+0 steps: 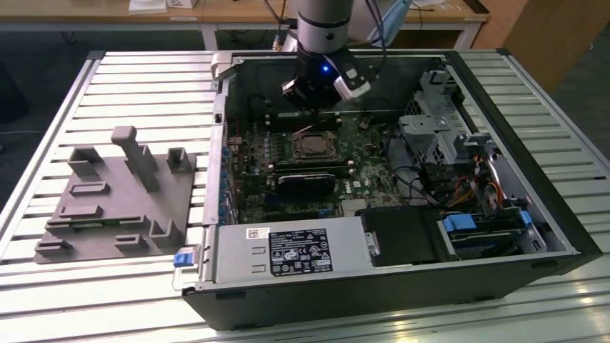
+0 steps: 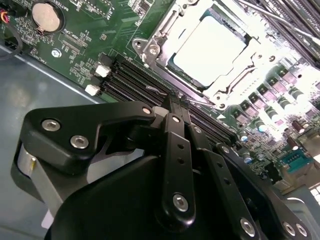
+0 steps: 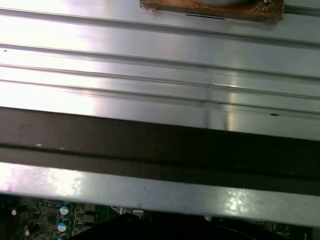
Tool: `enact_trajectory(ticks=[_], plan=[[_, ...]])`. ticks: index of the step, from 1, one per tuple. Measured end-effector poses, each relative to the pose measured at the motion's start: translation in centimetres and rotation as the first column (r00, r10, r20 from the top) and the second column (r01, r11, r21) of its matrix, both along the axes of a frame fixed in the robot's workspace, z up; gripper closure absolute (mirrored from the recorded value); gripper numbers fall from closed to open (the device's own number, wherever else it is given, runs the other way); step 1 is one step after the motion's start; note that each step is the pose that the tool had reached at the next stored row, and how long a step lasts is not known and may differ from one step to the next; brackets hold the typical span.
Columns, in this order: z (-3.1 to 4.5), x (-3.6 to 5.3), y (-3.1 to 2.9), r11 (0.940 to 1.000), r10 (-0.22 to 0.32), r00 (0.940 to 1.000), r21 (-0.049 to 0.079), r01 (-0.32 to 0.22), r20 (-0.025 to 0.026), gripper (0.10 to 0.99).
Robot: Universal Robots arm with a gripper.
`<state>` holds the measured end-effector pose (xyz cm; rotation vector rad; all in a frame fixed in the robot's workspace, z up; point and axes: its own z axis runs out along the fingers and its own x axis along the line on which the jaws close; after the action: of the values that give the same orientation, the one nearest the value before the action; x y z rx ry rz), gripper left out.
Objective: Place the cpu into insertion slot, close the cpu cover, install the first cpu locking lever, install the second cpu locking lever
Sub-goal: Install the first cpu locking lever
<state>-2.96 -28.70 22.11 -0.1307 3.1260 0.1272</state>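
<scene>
Jaws first: from what I get in the second wrist view, the gripper (image 2: 176, 100) has them drawn together at the tips with nothing between them. It hangs over the memory slots (image 2: 135, 85), just beside the socket but not touching it.

The cpu (image 2: 210, 50) lies flat in the insertion slot (image 1: 296, 137), its pale metal top bright under the light. The cpu cover (image 2: 240, 70) is down around it, its window framing the chip. I cannot tell from here whether either locking lever is latched.

In the exterior view the gripper (image 1: 315, 103) sits inside the open computer case (image 1: 562, 236), close to the far wall, so there is little room behind it. Toward the near side the way is freer: first the slot, then a black card (image 1: 305, 179) just beyond it, then the power supply (image 1: 286, 254) along the near edge. On the exterior view's right the drive cage (image 1: 433, 136) and its cables crowd the board's edge. On the exterior view's left the case wall stands between the board and a grey fixture (image 1: 114, 193), which rests close beside the case on the slatted tabletop (image 1: 143, 78).

The first wrist view shows the dark case rim (image 3: 160, 145) running across, with tabletop slats beyond it and a strip of green board (image 3: 45, 215) on the other side of that rim.
</scene>
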Motion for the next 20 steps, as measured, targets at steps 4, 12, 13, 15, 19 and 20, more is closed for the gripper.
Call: enact_trajectory(ticks=[4, 12, 13, 15, 19, 20], plan=[[-0.23, 0.29, 0.04, 1.0, -0.002, 1.0, 0.0, 0.002, 0.0, 0.98], [-0.83, 0.72, 0.11, 1.0, -0.008, 1.0, 0.0, 0.008, 0.0, 0.98], [-0.91, 0.76, 0.11, 1.0, -0.008, 1.0, 0.0, 0.008, -0.0001, 0.98], [-1.09, 0.84, 0.11, 1.0, -0.009, 1.0, 0.0, 0.009, 0.0, 0.98], [-1.56, 0.92, 0.12, 1.0, -0.009, 1.0, 0.0, 0.009, 0.0, 0.98], [-1.67, 0.93, 0.11, 1.0, -0.009, 1.0, 0.0, 0.009, 0.0, 0.98]])
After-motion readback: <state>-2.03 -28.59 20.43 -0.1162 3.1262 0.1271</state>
